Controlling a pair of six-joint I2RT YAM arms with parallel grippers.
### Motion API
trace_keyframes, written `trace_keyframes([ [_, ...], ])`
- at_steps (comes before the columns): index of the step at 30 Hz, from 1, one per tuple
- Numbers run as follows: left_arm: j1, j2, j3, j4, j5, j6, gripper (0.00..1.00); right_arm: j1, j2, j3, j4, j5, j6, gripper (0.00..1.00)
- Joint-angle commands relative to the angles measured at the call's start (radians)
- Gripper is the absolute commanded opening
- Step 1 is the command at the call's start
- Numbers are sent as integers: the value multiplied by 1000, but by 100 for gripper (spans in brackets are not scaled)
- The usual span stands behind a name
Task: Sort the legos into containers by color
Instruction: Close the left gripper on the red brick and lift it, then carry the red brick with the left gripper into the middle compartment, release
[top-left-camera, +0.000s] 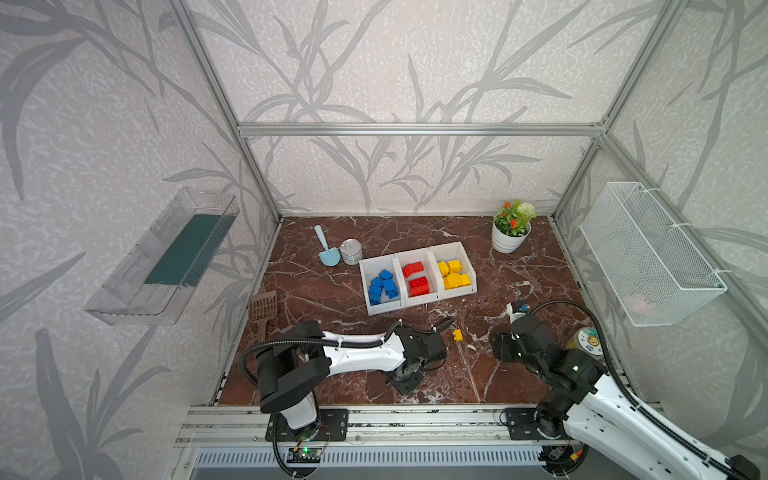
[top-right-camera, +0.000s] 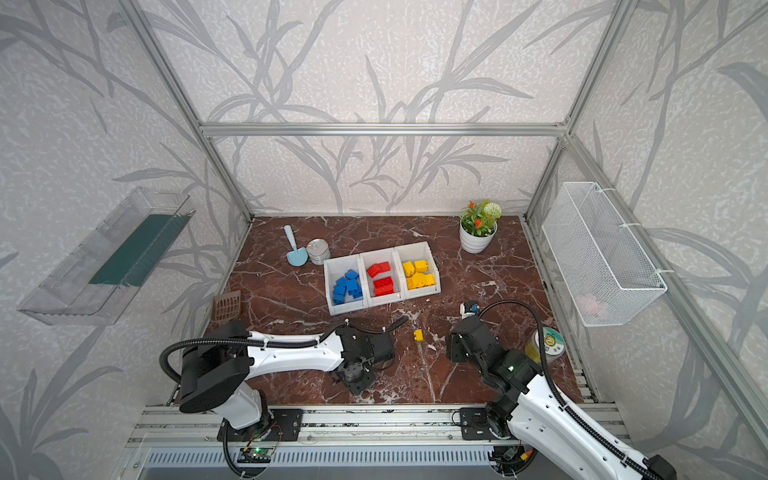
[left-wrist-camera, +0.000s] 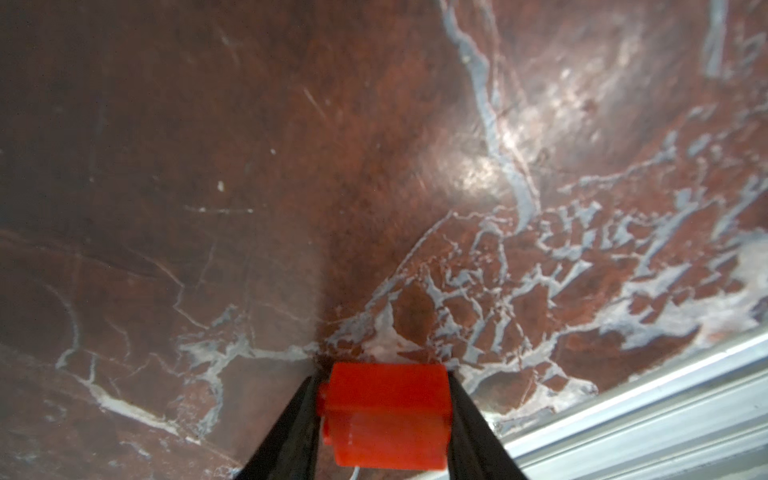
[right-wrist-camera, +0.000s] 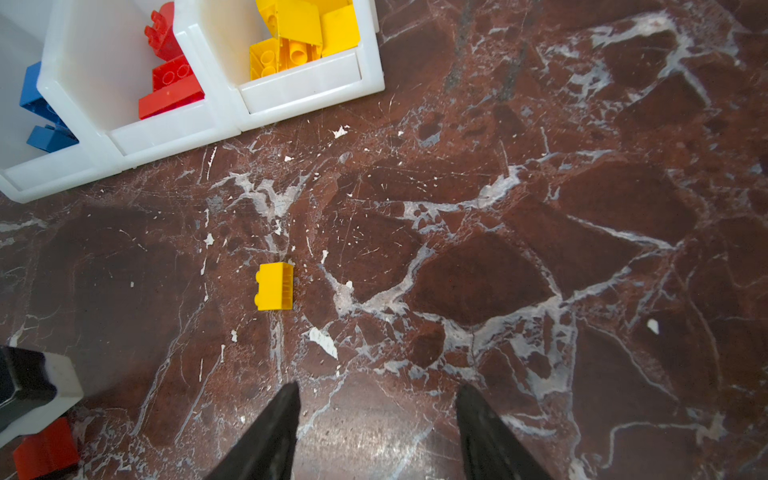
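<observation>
Right, both top views first: the containers (top-left-camera: 449, 250) sit mid-table on the marble (top-left-camera: 316, 299), with blue, red and yellow legos (top-left-camera: 418, 286) sorted left to right. One yellow brick (top-left-camera: 457, 335) lies loose, near both the left gripper (top-left-camera: 402, 382) and the right gripper (top-left-camera: 502, 348); we can't read either set of fingers from up here. Left wrist view: the fingers (left-wrist-camera: 297, 424) clamp a red brick (left-wrist-camera: 386, 419) across its sides, low over the marble, and we can't tell whether it's off the surface. The aluminium front rail (left-wrist-camera: 623, 399) runs close by, so we'd exit up and away from it, toward the middle container. Right wrist view: fingers (right-wrist-camera: 274, 432) spread with nothing between them, over bare marble. The yellow brick is ahead, on its side with studs pointing sideways, well apart from the containers' low fronts. Handling, our call: light, rigid, slick plastic that won't deform but could squirt out of a skewed pinch. So we'd take it across the plain side walls, not the studs. Room is open all round the yellow brick; the only crowding we see is the left gripper beside the approach.
</observation>
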Motion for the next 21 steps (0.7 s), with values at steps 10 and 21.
trace_keyframes([
  [10,56,-19,210,13,-143,106,42,-5,-17,10,-66,16,64,60],
  [21,371,204,619,109,-113,296,42,-5,-23,50,-108,40,106,60],
])
